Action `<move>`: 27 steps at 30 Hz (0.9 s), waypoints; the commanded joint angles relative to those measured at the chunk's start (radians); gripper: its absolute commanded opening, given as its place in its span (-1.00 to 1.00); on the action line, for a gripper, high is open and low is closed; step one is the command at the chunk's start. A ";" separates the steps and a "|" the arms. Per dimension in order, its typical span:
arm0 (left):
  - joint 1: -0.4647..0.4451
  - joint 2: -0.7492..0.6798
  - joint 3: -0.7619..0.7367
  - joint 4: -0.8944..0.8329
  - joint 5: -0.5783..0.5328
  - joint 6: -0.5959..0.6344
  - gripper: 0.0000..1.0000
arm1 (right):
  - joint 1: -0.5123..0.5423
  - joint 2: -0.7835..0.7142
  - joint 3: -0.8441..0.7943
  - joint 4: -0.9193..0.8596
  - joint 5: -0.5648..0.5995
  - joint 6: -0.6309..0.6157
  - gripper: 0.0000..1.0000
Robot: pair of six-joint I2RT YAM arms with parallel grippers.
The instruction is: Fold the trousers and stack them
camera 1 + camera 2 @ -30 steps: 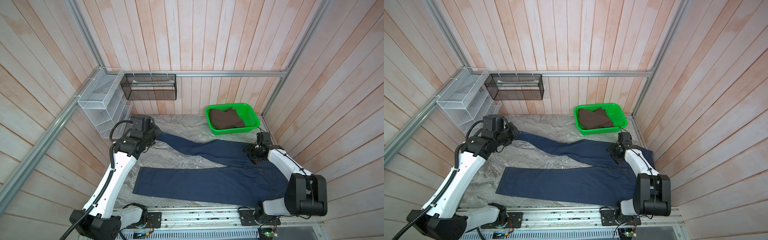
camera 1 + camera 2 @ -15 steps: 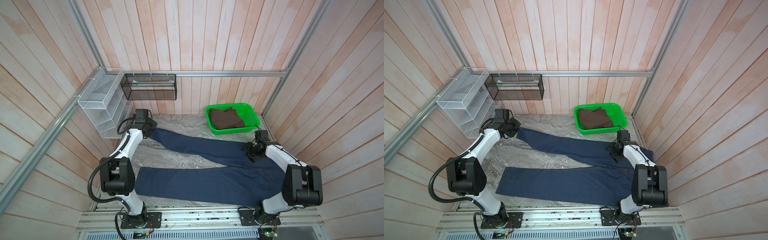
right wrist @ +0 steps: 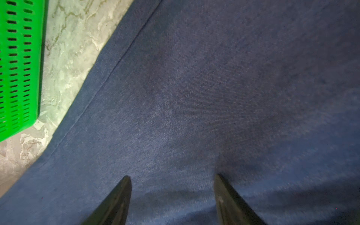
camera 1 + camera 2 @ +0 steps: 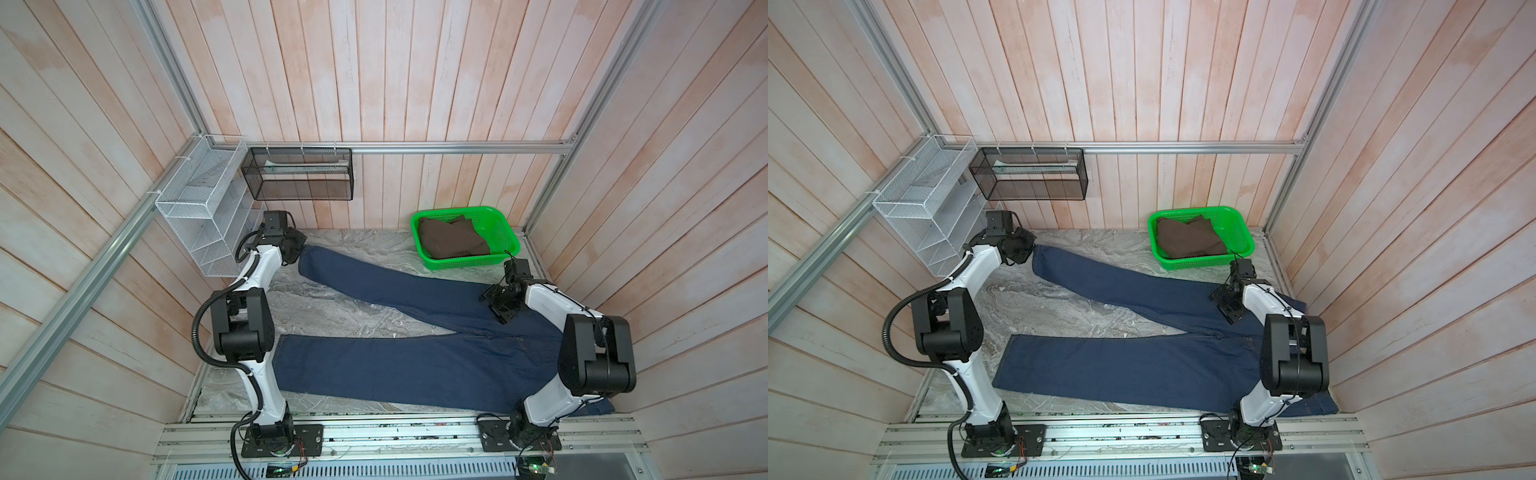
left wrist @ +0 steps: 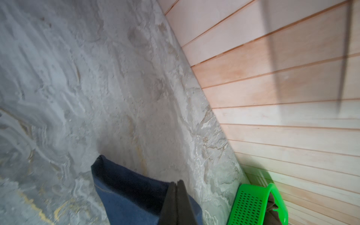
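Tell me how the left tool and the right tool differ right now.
The left tool is shut, pinching a leg hem of the trousers; the right tool is open with nothing between its fingers. The left tool sits at the cuff end beside the white wire rack; the right tool is over the thigh end near the green basket. Both are at the far leg of the same pair.

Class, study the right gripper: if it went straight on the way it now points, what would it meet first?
The right gripper, open, points at the trousers; it would likely meet their denim first, though the gap is unclear.
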 commanded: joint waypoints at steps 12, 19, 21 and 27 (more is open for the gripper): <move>0.005 0.269 0.267 -0.024 0.074 -0.030 -1.00 | 0.041 0.049 0.069 -0.020 0.042 0.009 0.35; -0.028 0.233 0.268 -0.025 0.122 -0.012 -1.00 | 0.057 0.064 0.092 -0.025 0.045 0.015 0.35; -0.042 0.118 0.132 0.034 0.123 -0.011 -1.00 | 0.061 0.061 0.093 -0.024 0.043 0.016 0.35; -0.106 -0.358 -0.266 0.002 0.026 0.017 -1.00 | 0.061 0.032 0.073 -0.018 0.021 0.004 0.35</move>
